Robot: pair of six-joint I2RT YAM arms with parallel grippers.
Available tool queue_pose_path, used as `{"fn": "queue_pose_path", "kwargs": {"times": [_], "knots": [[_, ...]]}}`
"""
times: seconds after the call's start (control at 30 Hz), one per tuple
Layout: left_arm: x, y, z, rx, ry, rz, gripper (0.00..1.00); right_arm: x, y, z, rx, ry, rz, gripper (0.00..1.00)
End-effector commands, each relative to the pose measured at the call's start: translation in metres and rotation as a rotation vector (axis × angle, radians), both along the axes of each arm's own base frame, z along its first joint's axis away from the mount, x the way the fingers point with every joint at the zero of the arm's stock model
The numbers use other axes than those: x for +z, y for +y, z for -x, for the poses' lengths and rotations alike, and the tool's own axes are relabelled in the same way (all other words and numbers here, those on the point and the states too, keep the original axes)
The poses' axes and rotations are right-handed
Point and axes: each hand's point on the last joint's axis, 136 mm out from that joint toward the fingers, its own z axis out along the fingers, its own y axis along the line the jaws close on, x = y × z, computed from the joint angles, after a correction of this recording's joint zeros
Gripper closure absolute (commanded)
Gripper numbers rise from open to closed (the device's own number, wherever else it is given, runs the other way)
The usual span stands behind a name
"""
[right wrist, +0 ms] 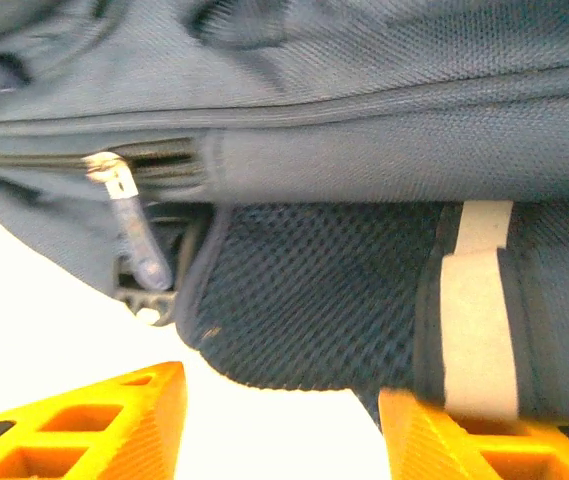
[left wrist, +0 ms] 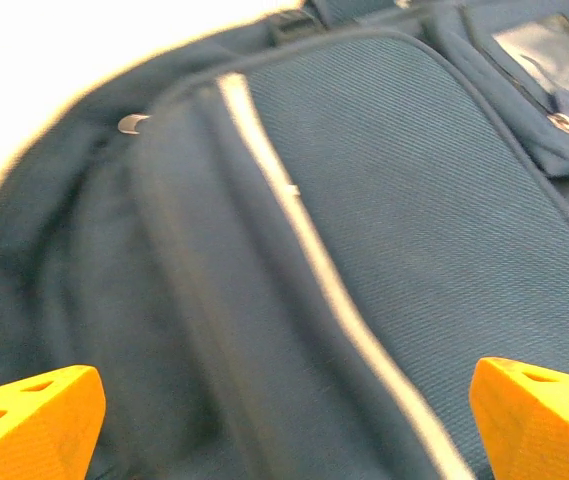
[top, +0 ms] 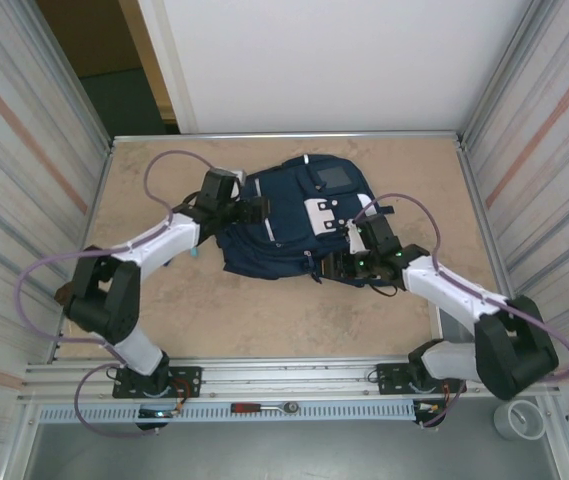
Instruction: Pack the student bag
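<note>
One camera looks down from above the table's six-o'clock edge. Both wrist cameras sit very close to the student bag, at its nine and four o'clock.

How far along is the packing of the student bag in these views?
Done: nothing visible yet; the student bag on the table looks flat and slack. In hand: nothing; left gripper and right gripper both open at it. Left: possibly filling the bag and closing the zip at the zip pull; unclear.

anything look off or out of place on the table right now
Nothing spilled or damaged. The large navy-blue fabric backpack lies at an angle on the tan table, its near edge bunched. In the right wrist view one zip looks slightly open by its metal pull.
</note>
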Motion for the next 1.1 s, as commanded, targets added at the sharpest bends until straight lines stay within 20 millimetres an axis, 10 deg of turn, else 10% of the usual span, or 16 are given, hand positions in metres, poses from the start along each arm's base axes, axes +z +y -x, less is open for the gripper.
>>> {"fn": "queue_pose_path", "kwargs": {"times": [0.0, 0.13, 0.37, 0.67, 1.07], "knots": [[0.027, 0.014, 0.033, 0.097, -0.097, -0.101, 0.04, 0.042, -0.003, 0.0, 0.05, -0.113, -0.029, 0.4], [0.022, -0.006, 0.074, 0.08, -0.14, -0.234, 0.01, 0.066, -0.013, -0.029, -0.053, -0.219, -0.092, 0.32], [0.003, -0.051, 0.092, 0.019, -0.142, -0.416, 0.01, 0.047, -0.035, -0.082, -0.221, -0.162, -0.109, 0.3], [-0.018, -0.093, 0.074, -0.025, -0.146, -0.503, 0.01, 0.014, -0.034, -0.081, -0.228, -0.113, -0.107, 0.32], [-0.019, -0.074, 0.066, 0.042, -0.154, -0.505, 0.02, -0.011, -0.049, -0.071, -0.259, -0.058, -0.042, 0.34]]}}
